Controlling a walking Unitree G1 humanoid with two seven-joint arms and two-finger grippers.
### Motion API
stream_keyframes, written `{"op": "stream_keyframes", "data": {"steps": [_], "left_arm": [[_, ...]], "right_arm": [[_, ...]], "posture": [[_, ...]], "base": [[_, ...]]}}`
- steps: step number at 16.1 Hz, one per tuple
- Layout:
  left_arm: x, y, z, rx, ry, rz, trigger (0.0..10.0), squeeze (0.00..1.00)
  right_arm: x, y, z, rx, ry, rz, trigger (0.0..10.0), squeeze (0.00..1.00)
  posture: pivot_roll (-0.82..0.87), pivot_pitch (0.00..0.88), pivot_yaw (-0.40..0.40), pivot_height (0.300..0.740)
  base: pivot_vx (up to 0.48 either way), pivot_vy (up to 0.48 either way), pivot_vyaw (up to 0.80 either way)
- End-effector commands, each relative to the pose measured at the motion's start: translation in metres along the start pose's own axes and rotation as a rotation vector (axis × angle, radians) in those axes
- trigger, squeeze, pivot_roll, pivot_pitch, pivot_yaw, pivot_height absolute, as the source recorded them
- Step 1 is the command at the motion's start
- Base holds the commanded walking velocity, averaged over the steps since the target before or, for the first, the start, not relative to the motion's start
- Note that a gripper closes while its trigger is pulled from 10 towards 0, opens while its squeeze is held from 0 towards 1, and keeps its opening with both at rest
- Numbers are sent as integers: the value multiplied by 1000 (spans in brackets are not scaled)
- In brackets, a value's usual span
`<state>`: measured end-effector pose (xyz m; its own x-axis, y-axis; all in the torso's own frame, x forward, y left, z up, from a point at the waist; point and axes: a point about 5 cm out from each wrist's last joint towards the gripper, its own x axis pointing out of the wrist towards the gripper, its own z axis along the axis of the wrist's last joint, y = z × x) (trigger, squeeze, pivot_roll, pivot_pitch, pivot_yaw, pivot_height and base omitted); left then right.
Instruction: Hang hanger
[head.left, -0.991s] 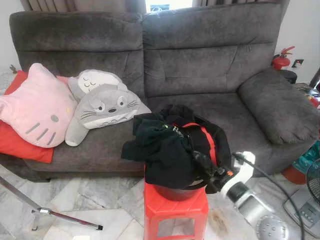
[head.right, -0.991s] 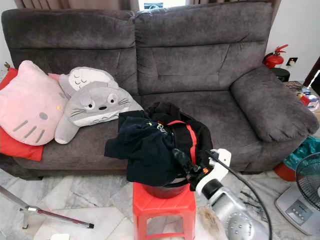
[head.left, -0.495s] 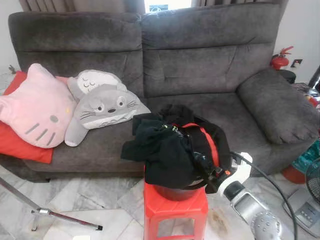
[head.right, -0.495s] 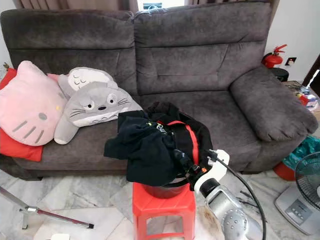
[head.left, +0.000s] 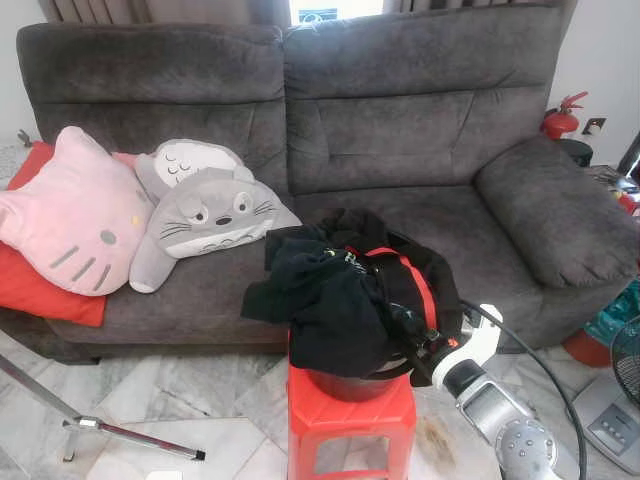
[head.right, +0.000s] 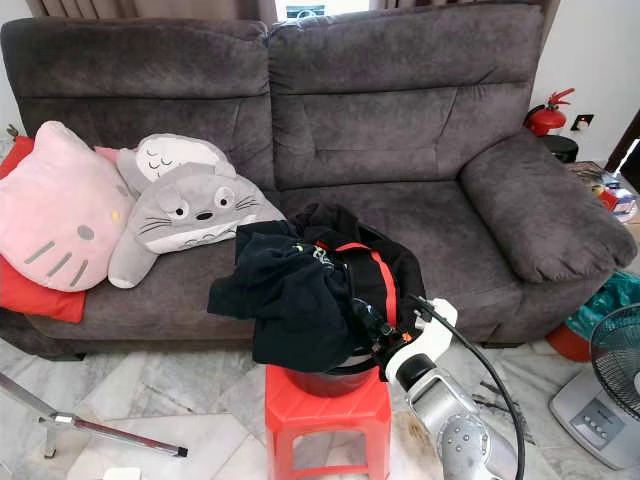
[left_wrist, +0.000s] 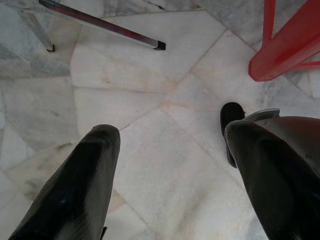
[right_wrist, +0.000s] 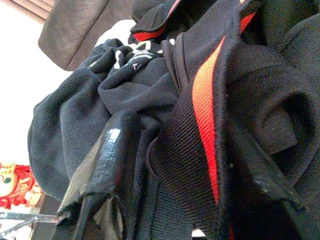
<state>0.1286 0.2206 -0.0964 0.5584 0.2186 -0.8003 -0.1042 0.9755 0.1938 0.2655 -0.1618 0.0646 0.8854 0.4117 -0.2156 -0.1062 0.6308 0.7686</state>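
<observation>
Between the right gripper's (right_wrist: 170, 170) spread fingers (right_wrist: 107, 155), a black-and-red garment (right_wrist: 200, 115) fold.

Daylight comes from a window (head.left: 336, 9) behind the sofa (head.left: 420, 130), blown out to white; the head views are evenly lit and sharp, with soft shadows under the red stool (head.left: 350, 420). The right wrist view glares white at one side and its near fingers (right_wrist: 107, 160) are blurred; the left wrist view's fingers (left_wrist: 75, 190) are also out of focus over bright marble floor (left_wrist: 160, 125).

Black clothes (head.left: 345, 300) heaped over the red stool (head.left: 350, 420) crowd the right end effector (head.right: 372, 330).
</observation>
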Motion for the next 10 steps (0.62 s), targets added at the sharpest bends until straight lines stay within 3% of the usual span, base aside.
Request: {"op": "stream_keyframes", "data": {"steps": [1, 10], "left_arm": [[-1, 1, -4, 4, 25, -5, 10000, 0], [-1, 2, -4, 2, 24, -14, 10000, 0]], "right_arm": [[2, 1, 0, 12, -3, -5, 0, 0], [5, 1, -3, 33, 1, -11, 0, 0]], "posture": [[-115, 0, 55, 740], [-113, 0, 62, 740]], "base": [[0, 0, 0], [0, 0, 0]]}}
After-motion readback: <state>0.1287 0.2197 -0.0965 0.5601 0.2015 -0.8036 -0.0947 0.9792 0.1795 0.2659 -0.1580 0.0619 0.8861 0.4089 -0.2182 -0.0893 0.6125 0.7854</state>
